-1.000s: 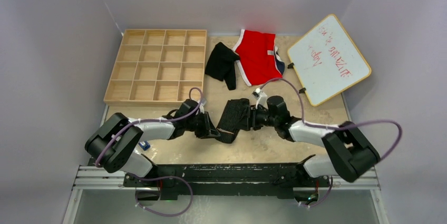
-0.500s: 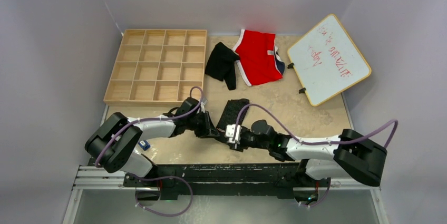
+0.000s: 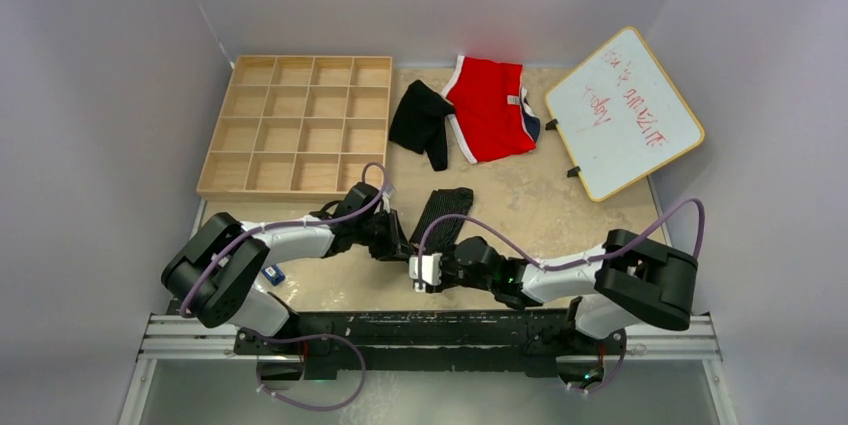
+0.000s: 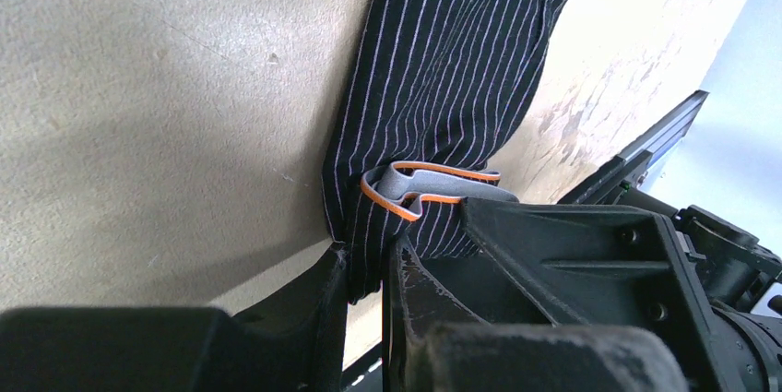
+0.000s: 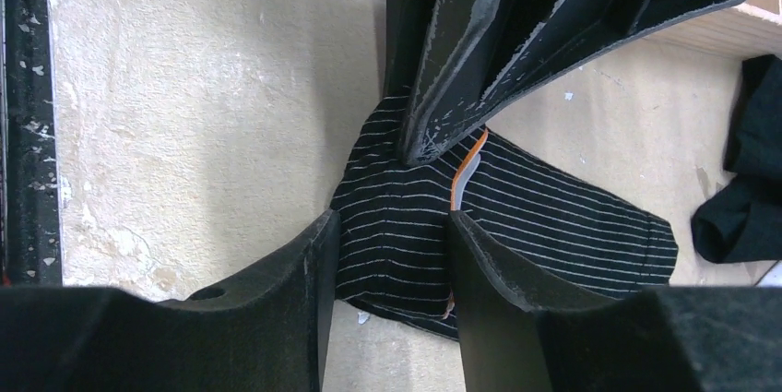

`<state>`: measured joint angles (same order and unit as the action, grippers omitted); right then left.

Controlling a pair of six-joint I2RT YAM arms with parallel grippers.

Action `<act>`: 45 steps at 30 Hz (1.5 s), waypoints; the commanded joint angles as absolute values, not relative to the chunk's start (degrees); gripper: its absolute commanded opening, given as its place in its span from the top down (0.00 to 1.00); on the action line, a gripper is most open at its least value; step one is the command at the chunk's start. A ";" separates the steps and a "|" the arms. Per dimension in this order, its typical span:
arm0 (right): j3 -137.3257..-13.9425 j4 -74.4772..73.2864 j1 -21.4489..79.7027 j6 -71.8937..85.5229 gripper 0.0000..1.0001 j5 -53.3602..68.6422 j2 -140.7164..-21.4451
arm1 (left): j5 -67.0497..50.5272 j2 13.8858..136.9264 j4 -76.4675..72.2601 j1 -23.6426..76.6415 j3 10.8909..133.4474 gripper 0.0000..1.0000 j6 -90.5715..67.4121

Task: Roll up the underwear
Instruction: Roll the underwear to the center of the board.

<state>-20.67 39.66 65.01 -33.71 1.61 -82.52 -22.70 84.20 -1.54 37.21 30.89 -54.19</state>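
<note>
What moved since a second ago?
The right hand swung from the right side of the striped underwear around to its near end, open over it. The underwear looks about as wide as before. The left hand stayed pinched on its near corner; the other black underwear, red briefs, tray and whiteboard did not move.

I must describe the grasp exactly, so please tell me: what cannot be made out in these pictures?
Top view: the writing on the whiteboard, too small to read.
Top view: the near end of the striped underwear, hidden under the right gripper.
Right wrist view: the plain black underwear, cut off at the right edge.
</note>
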 commanded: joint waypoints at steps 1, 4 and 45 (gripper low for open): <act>-22.15 37.98 66.09 -35.01 0.52 -3.96 -82.94 | -21.53 84.40 -0.18 37.33 32.34 0.91 -52.34; -22.32 37.24 66.55 -33.10 0.54 -5.37 -83.82 | -21.58 84.32 -0.10 37.30 32.83 0.90 -52.13; -18.46 58.67 51.09 2.28 0.83 26.72 -95.97 | -16.87 78.76 -24.33 30.01 16.10 0.39 -61.00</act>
<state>-21.58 56.53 52.03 -4.05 20.27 -93.84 -22.96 77.76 -24.36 30.06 16.91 -60.47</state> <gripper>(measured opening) 0.175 0.632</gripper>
